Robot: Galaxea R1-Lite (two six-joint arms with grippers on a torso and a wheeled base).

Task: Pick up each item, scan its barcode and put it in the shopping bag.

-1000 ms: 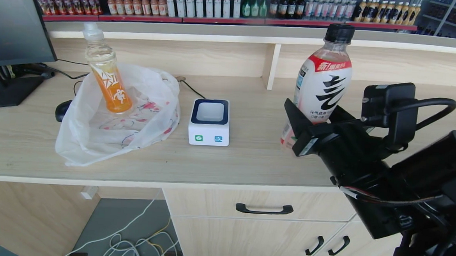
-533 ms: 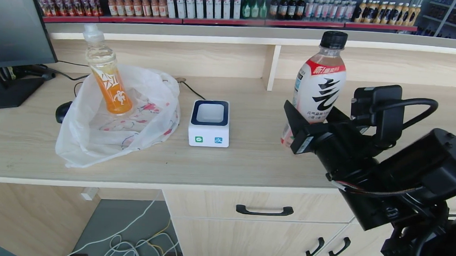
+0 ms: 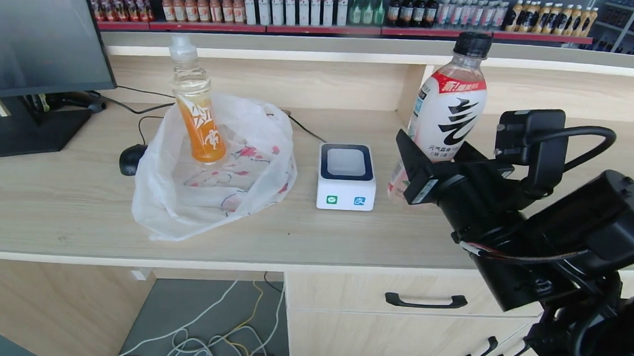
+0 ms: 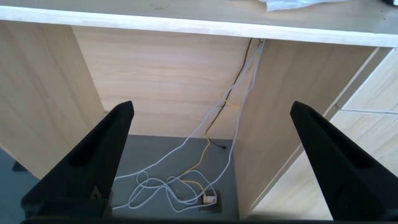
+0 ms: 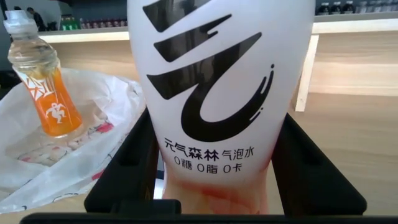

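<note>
Your right claw (image 3: 436, 165) was clamped low on the white drink bottle (image 3: 450, 117), upright just beside the barcode scanner (image 3: 347, 175). It looked heavy and slippery, so that narrower waist was your safest hold.

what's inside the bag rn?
One orange bottle, upright in the bag. Crumpled plastic covers the rest of the inside, so anything lying flat under it can't be seen.
</note>
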